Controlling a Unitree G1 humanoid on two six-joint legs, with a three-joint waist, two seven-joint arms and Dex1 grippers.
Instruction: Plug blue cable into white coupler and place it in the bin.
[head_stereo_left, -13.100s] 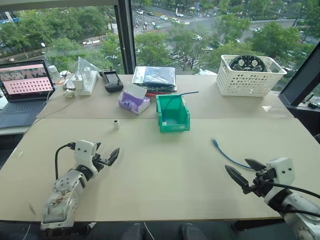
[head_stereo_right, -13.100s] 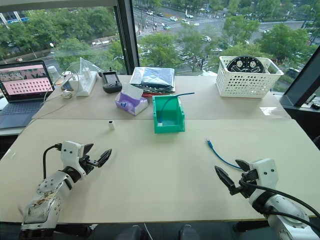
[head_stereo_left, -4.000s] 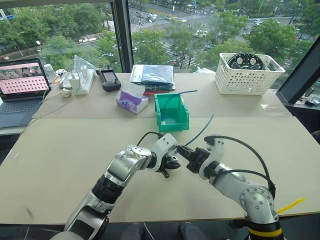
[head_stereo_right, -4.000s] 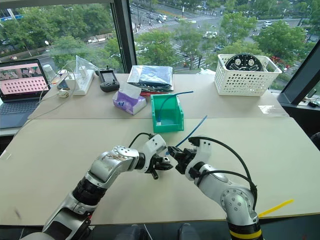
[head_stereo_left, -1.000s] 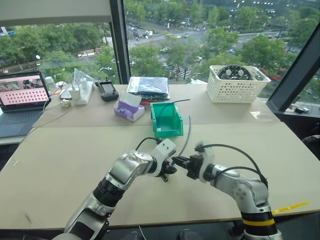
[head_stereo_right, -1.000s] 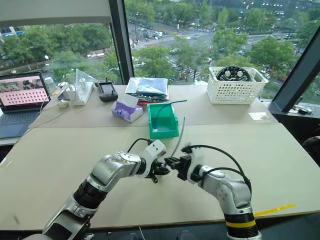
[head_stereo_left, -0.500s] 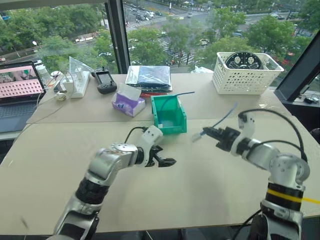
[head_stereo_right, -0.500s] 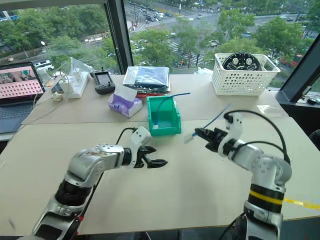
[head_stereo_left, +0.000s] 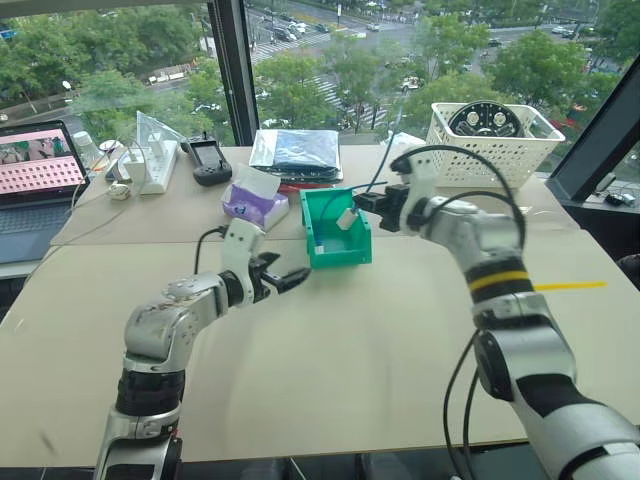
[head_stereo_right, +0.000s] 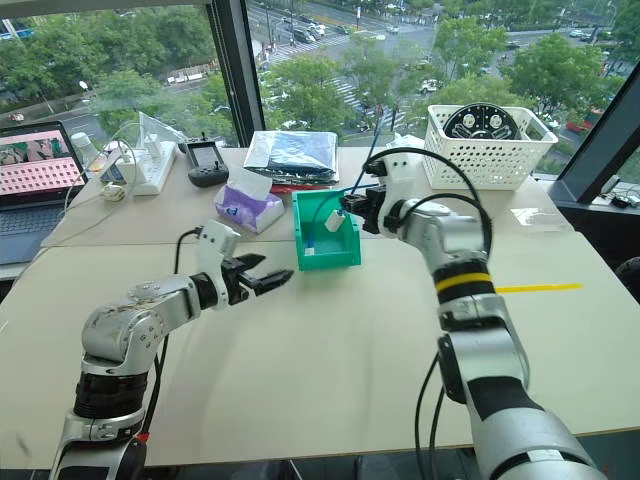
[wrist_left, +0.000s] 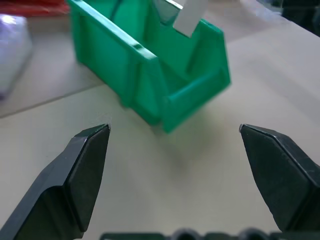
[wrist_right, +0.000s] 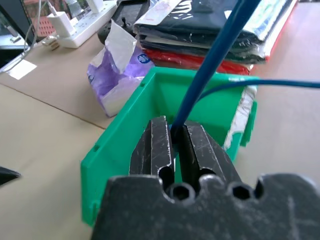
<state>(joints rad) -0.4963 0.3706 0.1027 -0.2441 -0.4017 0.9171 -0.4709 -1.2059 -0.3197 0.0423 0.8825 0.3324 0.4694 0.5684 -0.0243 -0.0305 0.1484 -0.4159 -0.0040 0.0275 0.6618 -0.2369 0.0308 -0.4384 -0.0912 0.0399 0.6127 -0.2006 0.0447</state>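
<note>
The right gripper (wrist_right: 175, 131) has its jaws pinched tight on the blue cable (wrist_right: 212, 52), which runs up and away between them, and it hangs right over the open top of the bin (head_stereo_right: 345, 253); the white coupler (head_stereo_left: 346, 218) dangles from the cable's end just at the bin's mouth, above the hollow, so the plugging looks done and what's left is the drop. To do that well I'd want the coupler lowered inside the green walls before the jaws let go, since the loose length of cable rises stiffly behind the gripper and could tip the lot back out over the low front lip. The left gripper (head_stereo_left: 282, 278) hovers over the bench (head_stereo_left: 330, 380) in front of the bin with its jaws spread wide and nothing in them, a little apart from it, so it isn't in the way. A darker blue cable (wrist_right: 270, 84) already lies across the bin's back edge and might snag the new one. Close behind stand a purple tissue pack (head_stereo_left: 248, 203) and a stack of folded bags (head_stereo_left: 295, 152), with a white lattice basket (head_stereo_left: 490, 150) further to the right and a laptop (head_stereo_left: 40, 165) at the far left.
</note>
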